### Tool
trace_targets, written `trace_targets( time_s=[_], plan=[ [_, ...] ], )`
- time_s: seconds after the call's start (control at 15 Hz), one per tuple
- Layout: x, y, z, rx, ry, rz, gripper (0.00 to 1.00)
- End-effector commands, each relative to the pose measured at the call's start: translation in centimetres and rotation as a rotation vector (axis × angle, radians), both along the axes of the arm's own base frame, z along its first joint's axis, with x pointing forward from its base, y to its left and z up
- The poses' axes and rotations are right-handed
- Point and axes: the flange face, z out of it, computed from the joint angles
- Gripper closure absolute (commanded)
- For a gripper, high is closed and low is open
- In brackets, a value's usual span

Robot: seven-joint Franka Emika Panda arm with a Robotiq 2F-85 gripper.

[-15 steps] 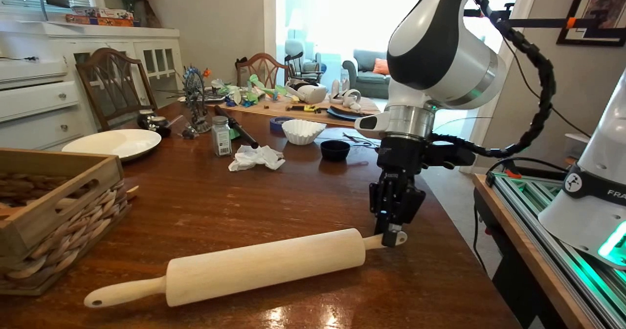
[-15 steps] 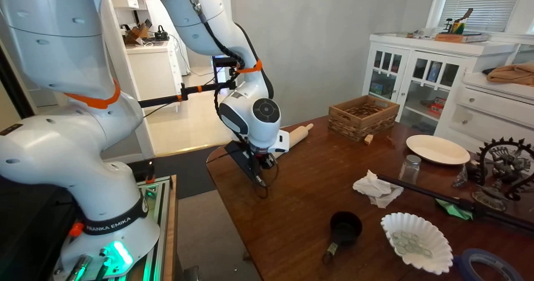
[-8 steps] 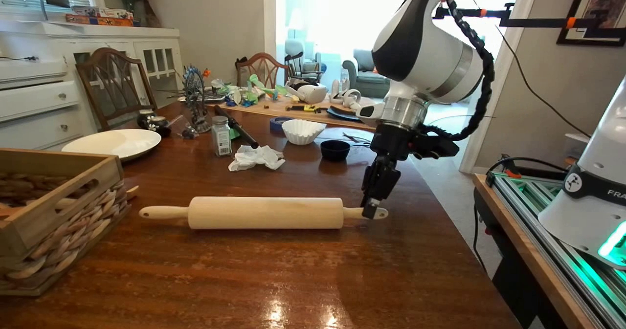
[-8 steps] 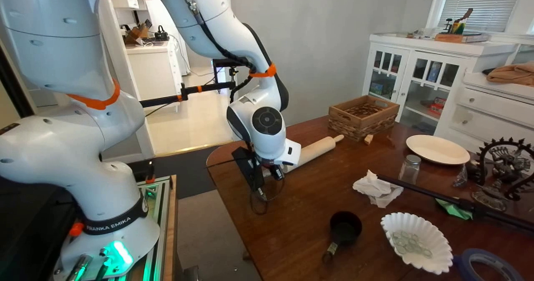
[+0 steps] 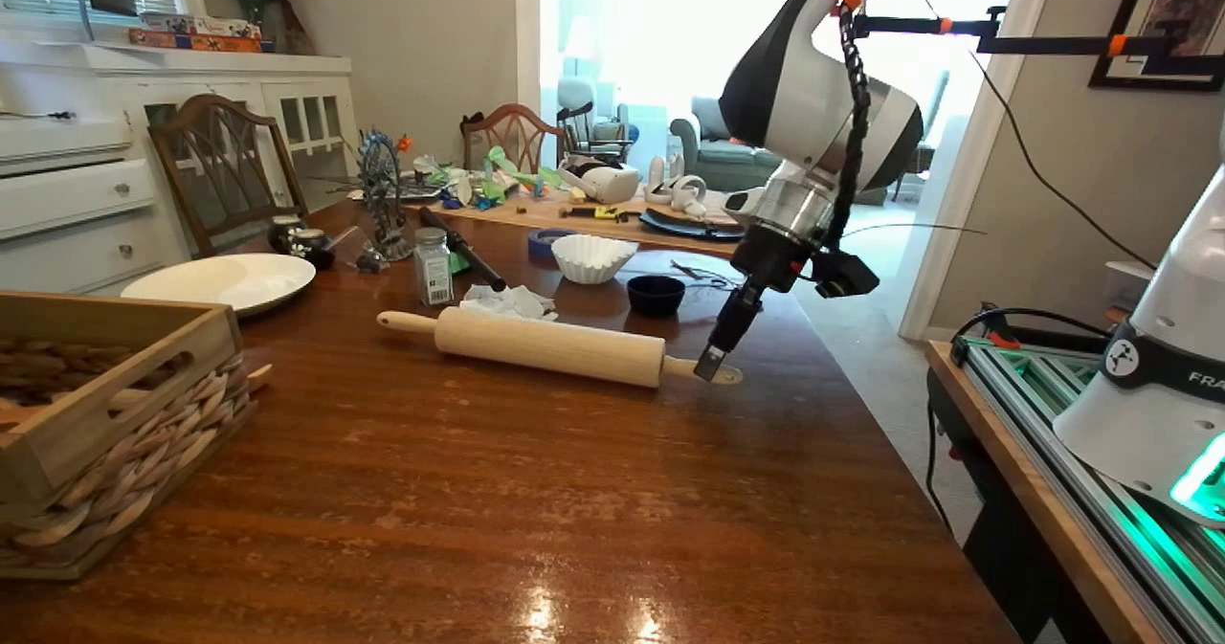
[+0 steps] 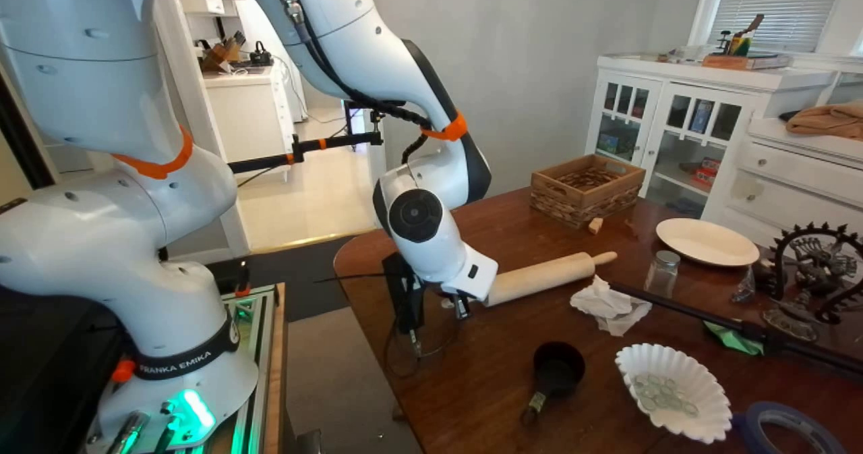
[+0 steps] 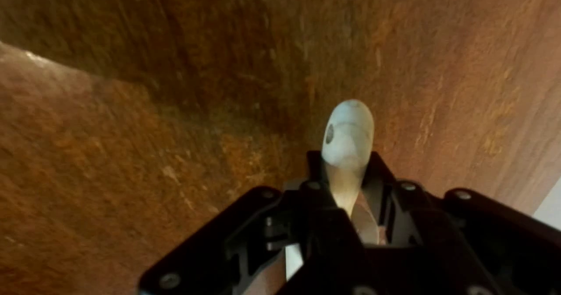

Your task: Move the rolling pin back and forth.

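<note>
The rolling pin (image 5: 550, 345) is a long pale wood cylinder with tapered handles. It lies on the brown table in both exterior views and also shows in the wrist view here (image 6: 539, 278). My gripper (image 5: 710, 365) is tilted and shut on the handle at the robot's end. In the wrist view the handle's rounded tip with its hole (image 7: 349, 130) sticks out between the fingertips (image 7: 344, 165). The barrel is mostly hidden there behind the gripper. The far handle points towards the basket side and the crumpled white paper.
Crumpled white paper (image 6: 607, 305) lies close beside the pin; I cannot tell if they touch. A glass jar (image 5: 434, 266), black cup (image 5: 656, 295) and white fluted bowl (image 5: 593, 256) stand behind it. A wooden basket (image 5: 206, 357) and white plate (image 5: 230, 280) stand at the side.
My gripper has carried the rolling pin across the table towards the paper and cup. The pin has swung round, and the gripper has tilted more. The grip on the handle is kept.
</note>
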Motion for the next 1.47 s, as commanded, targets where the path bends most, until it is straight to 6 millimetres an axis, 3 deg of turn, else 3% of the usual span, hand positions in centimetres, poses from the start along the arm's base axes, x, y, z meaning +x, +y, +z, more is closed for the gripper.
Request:
trace_targets(
  time_s=[0.0, 0.2, 0.4, 1.4],
  plan=[
    [-0.9, -2.0, 0.2, -0.012, -0.029, -0.082, 0.93],
    [-1.2, -2.4, -0.2, -0.022, -0.031, -0.081, 0.93],
    [-1.0, -1.2, -0.5, -0.037, -0.029, -0.004, 0.93],
    [-0.3, 8.4, -2.1, -0.142, -0.017, 0.456, 0.93]
  ],
)
